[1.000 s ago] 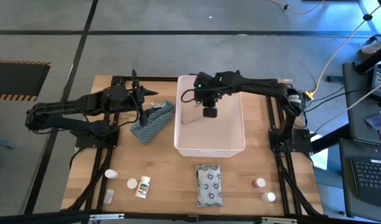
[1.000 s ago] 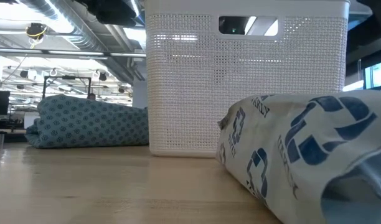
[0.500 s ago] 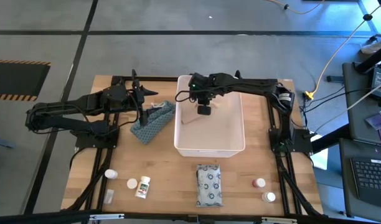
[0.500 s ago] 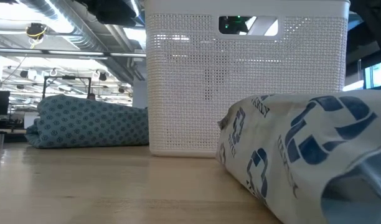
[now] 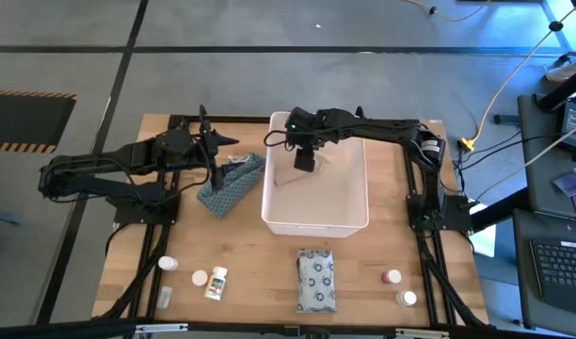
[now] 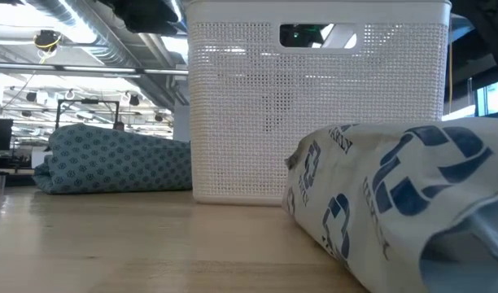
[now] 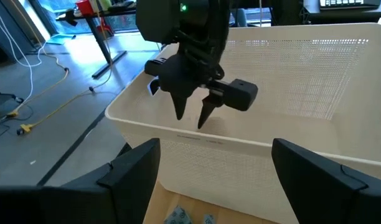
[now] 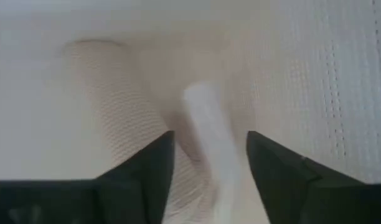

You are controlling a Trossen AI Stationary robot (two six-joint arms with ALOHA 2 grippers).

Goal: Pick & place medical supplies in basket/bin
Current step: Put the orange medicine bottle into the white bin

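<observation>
The white tub (image 5: 316, 212) stands mid-table, its slot handle (image 6: 321, 34) facing the near edge. My right gripper (image 5: 305, 166) is open and points down inside the tub's far-left part (image 7: 192, 118). Between its fingers (image 8: 209, 171) I look down on a beige bandage roll (image 8: 112, 118) and a white tube (image 8: 206, 124) lying on the tub floor. My left gripper (image 7: 221, 168) is open and waits left of the tub, over a blue patterned soft pack (image 5: 230, 184). A grey-white patterned pack (image 5: 316, 281) lies flat near the table's near edge. My right gripper hangs close to the tub's left wall (image 7: 197, 134); whether a finger touches that wall or the things below, I cannot tell.
Small white bottles (image 5: 200, 278) (image 5: 216, 282) (image 5: 168, 265) and a tube (image 5: 164, 298) lie at the near left. A red-capped bottle and a small white bottle stand near right. In the low view the patterned pack (image 6: 395, 195) fills the foreground before the tub (image 6: 314, 114).
My right gripper has moved inside the tub toward the table's left and slightly toward the far edge. The tub has slid a little toward the table's left.
</observation>
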